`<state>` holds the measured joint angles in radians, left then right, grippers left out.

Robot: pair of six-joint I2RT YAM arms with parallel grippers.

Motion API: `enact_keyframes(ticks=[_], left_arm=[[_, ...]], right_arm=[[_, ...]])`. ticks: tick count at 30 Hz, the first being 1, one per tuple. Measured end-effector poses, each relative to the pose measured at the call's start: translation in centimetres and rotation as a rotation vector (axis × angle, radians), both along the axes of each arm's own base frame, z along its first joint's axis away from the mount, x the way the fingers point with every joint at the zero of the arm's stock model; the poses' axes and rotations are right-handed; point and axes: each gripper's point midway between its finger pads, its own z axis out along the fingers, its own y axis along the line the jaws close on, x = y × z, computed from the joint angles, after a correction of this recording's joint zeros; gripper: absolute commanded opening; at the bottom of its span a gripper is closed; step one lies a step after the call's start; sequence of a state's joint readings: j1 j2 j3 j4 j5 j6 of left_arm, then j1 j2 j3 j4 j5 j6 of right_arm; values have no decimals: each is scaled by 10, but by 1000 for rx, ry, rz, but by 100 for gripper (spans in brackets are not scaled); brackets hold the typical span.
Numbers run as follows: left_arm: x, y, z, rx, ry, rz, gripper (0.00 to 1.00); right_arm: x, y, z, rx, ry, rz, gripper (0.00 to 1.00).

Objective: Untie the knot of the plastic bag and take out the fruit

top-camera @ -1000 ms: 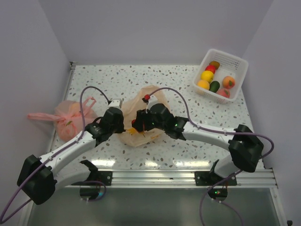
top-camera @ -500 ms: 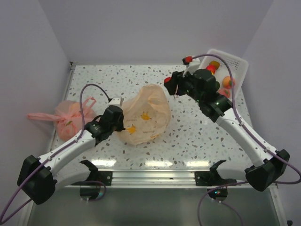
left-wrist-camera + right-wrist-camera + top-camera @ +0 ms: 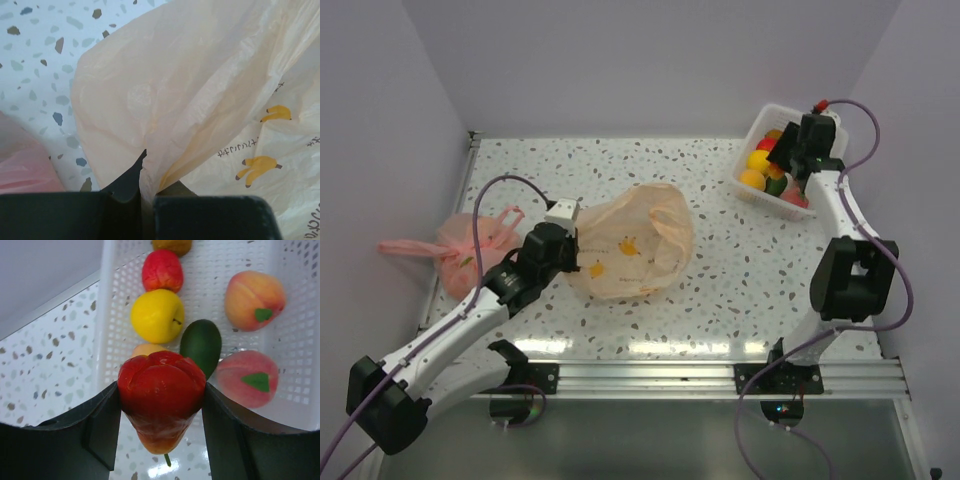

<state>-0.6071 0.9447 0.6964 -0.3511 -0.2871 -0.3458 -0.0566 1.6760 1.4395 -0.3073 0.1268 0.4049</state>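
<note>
The speckled surface [image 3: 740, 290] is lying open around a peach plastic bag [image 3: 630, 250] slumping at its middle. A white basket [image 3: 295, 315] of fruit is sitting at the far right corner. The wrist views are showing the grips most closely. The left fingers [image 3: 75, 215] are pinching a bag fold, and the right fingers [image 3: 225, 440] are squeezing a red fruit [image 3: 161, 390] above the basket.

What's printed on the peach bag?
Small yellow bananas and dark lettering on the bag; clearest in the left wrist view.
</note>
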Motion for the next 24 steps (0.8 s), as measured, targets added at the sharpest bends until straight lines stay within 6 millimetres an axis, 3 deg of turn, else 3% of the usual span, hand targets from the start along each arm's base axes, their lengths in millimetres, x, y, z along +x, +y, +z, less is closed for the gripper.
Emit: enact_keyframes(ticks=[3, 4, 6, 7, 11, 14, 18, 24], left_arm=[[3, -1, 12, -9, -59, -21, 0], [3, -1, 13, -11, -71, -28, 0], [3, -2, 12, -3, -72, -42, 0], [4, -3, 11, 3, -71, -48, 0], [4, -6, 12, 5, -80, -74, 0], [4, -9, 15, -2, -99, -99, 0], [0, -11, 18, -24, -117, -122, 0], [-1, -25, 22, -73, -122, -175, 0]], right_arm=[[25, -26, -9, -15, 20, -81, 47], [32, -31, -6, -24, 15, -99, 72], [46, -40, 4, -45, -4, -130, 94], [52, -44, 11, -54, -22, -148, 99], [56, -50, 39, -77, -75, -172, 99], [42, -46, 47, -71, -88, -161, 99], [0, -30, 57, -37, -94, -98, 99], [-77, 11, 112, 16, -219, 92, 99]])
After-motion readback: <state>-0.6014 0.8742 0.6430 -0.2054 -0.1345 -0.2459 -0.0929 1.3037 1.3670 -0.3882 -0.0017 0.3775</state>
